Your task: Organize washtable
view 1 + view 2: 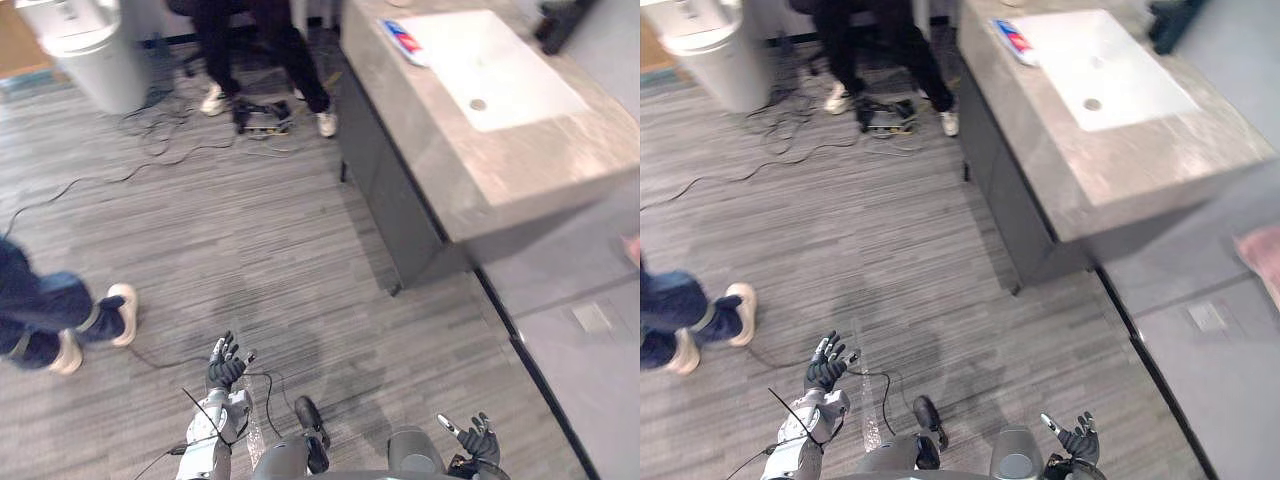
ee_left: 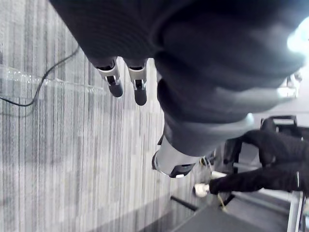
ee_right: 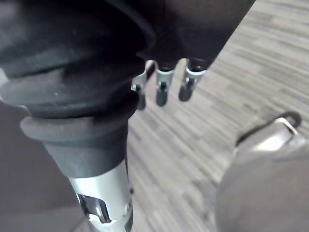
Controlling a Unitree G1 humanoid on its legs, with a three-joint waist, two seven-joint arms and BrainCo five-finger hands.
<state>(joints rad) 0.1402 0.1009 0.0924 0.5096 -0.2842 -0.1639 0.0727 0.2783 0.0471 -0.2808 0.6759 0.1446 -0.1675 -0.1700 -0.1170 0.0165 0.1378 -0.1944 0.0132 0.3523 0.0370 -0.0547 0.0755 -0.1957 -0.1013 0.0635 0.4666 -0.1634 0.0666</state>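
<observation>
Left eye view: left hand (image 1: 226, 365) and right hand (image 1: 478, 440) spread wide, empty; washtable (image 1: 520, 170) well ahead of the fingers; its flat packet (image 1: 405, 40) looks light, probably slippery; pinch an edge.

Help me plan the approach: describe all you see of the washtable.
The washtable stands on the floor ahead to the robot's right: a grey stone-look counter on a dark cabinet base. A white rectangular basin with a round drain is sunk in its top; a flat red-blue-white packet lies at the basin's left edge.
</observation>
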